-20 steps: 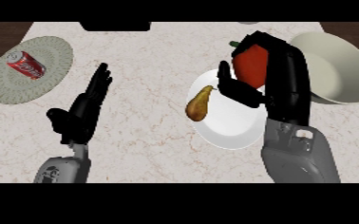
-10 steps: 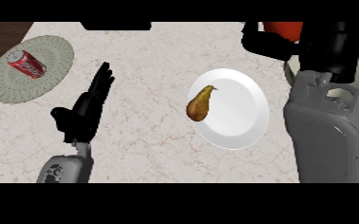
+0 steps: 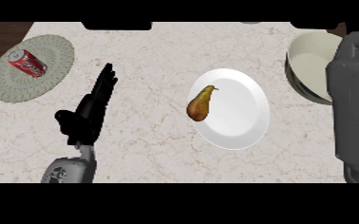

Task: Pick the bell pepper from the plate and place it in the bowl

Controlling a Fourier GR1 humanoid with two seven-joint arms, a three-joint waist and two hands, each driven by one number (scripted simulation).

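Observation:
The white plate (image 3: 247, 123) lies right of centre and bears only a brown pear (image 3: 200, 105). No bell pepper shows anywhere in the head view. The cream bowl (image 3: 311, 61) sits at the upper right, its right part hidden behind my grey right forearm (image 3: 347, 99). That forearm runs up along the right edge, and only a black sliver of the right hand itself is in the picture. My left hand (image 3: 88, 114) rests open at the left, fingers straight and pointing up, holding nothing.
A grey-green plate (image 3: 54, 52) at the far left carries a red soda can (image 3: 28, 63) standing upright. Bare marbled counter lies between the left hand and the white plate. A dark object (image 3: 116, 25) sits at the counter's back edge.
My right hand carried the red bell pepper up off the white plate toward the bowl; the pepper has since left the view, and the hand almost has. The left hand barely shifted.

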